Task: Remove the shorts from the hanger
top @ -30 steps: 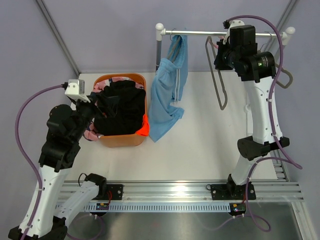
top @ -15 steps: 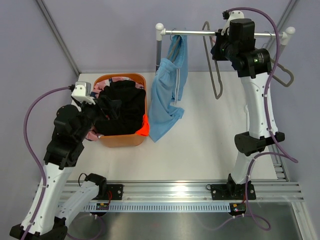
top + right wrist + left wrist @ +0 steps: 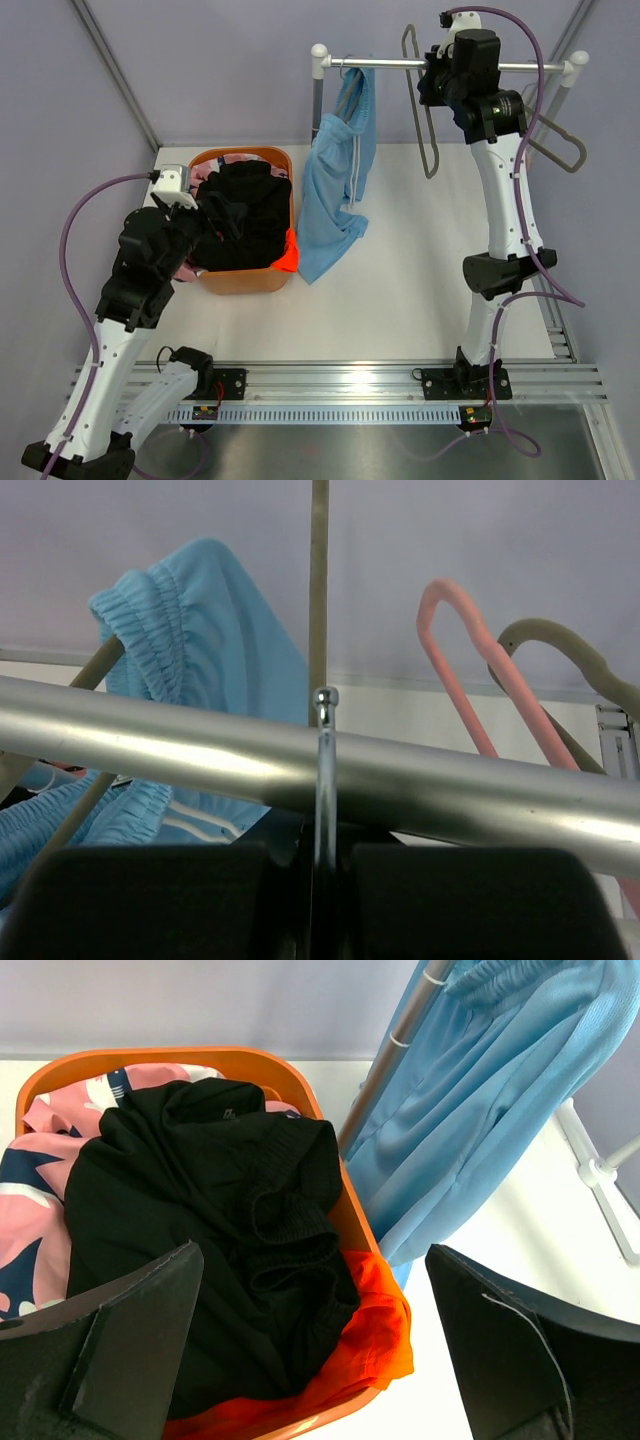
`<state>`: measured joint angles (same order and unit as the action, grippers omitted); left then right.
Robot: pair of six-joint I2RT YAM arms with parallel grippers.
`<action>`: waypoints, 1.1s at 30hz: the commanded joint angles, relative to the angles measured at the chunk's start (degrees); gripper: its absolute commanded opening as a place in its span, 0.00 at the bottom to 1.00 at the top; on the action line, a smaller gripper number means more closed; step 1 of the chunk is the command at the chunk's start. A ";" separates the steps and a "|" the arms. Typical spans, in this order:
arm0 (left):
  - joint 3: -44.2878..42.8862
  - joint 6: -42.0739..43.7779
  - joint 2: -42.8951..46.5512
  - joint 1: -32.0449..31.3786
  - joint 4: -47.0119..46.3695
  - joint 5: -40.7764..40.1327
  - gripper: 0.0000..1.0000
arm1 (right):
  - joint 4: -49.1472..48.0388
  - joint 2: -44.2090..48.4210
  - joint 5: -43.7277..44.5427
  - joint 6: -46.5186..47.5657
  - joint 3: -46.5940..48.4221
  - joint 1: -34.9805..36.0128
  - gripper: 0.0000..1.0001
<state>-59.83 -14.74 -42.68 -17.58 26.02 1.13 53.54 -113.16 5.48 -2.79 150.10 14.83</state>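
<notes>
Blue shorts on rail; left fingers spread; right fingers pinch hanger hook; black shorts tag unreadable.

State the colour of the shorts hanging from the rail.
The hanging shorts are light blue, which shows best in the left wrist view.

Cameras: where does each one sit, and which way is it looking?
Top external: above and behind the arms, looking down at the table; both arms show.
Left wrist: on the left arm, looking down into the orange basket; the left gripper gapes open at the bottom.
Right wrist: on the right arm, looking across the metal rail; the right gripper pinches a hanger hook.
Both wrist views share the light blue shorts.
</notes>
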 commanded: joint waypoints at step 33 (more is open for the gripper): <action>1.12 0.86 -1.71 0.01 -2.99 2.57 0.99 | -6.78 5.49 1.82 0.68 -8.86 -1.03 0.15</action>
<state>-59.37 -14.72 -44.07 -17.58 26.02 2.04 47.64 -111.57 6.28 -2.28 141.40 14.20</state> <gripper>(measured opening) 0.987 0.131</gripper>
